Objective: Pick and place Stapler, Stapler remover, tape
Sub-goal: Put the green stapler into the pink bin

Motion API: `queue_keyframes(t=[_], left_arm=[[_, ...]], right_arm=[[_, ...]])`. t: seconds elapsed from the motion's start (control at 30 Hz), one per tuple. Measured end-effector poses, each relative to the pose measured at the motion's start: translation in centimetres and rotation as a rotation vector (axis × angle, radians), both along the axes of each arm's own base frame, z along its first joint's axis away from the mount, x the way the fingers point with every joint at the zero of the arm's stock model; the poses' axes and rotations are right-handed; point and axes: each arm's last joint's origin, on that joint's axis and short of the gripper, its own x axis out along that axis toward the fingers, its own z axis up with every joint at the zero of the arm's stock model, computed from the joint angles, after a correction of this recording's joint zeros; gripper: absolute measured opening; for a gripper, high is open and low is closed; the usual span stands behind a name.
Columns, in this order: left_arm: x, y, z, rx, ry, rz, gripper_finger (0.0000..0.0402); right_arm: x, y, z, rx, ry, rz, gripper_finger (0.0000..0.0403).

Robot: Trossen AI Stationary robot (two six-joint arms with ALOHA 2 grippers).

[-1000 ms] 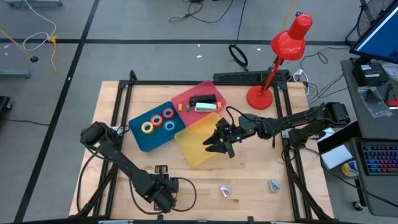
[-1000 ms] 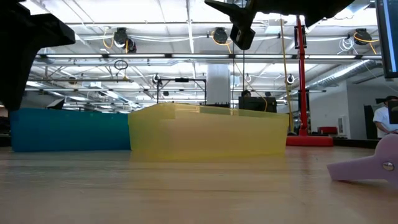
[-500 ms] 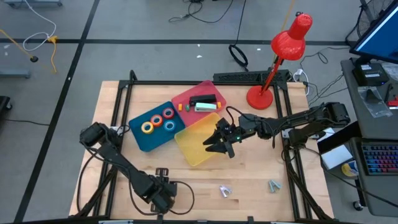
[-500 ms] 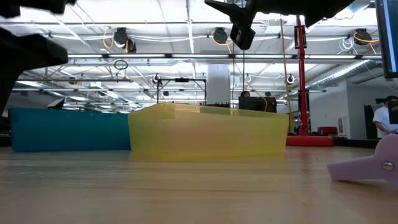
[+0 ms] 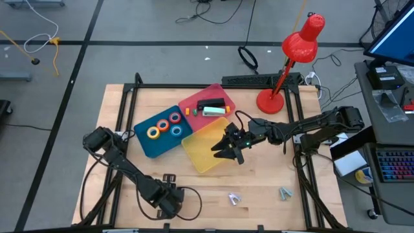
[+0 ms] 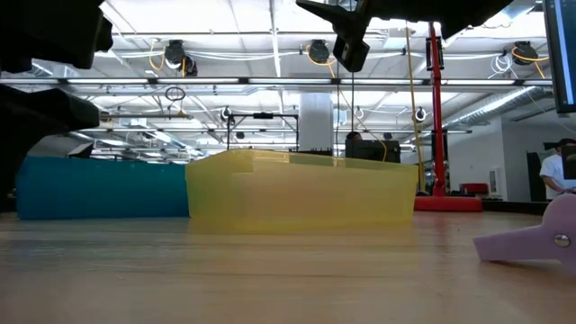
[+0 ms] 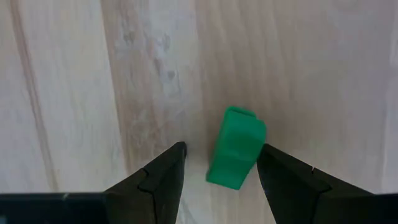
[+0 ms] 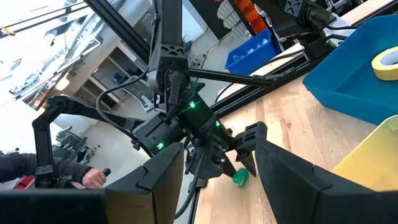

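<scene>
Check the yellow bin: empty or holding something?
Empty, as far as visible: the yellow bin shows only its bare floor in the high view; right gripper hovers above it.

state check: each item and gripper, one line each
left gripper: open, fingers either side of the green block, not closed on it
green block: lying on the table
right gripper: open, empty, over the yellow bin
yellow bin: looks empty
blue bin: holds the tape rolls

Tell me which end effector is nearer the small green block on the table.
Left. The left end effector hangs directly over the green block; the right end effector is above the yellow bin.
</scene>
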Motion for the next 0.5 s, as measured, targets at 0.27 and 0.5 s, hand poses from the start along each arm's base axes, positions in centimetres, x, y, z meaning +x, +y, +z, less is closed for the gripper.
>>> queue_keyframes(t=[0.27,0.5], left_arm=[[0.3,0.7,-0.3,-0.031,0.017,0.017,0.0138],[1.0,1.6,-0.1,-0.077,0.041,0.049,0.0067]], right_arm=[[0.0,0.0,0.0,0.0,0.0,-0.002,0.0194],[0.0,0.0,0.0,0.0,0.0,-0.003,0.0194]])
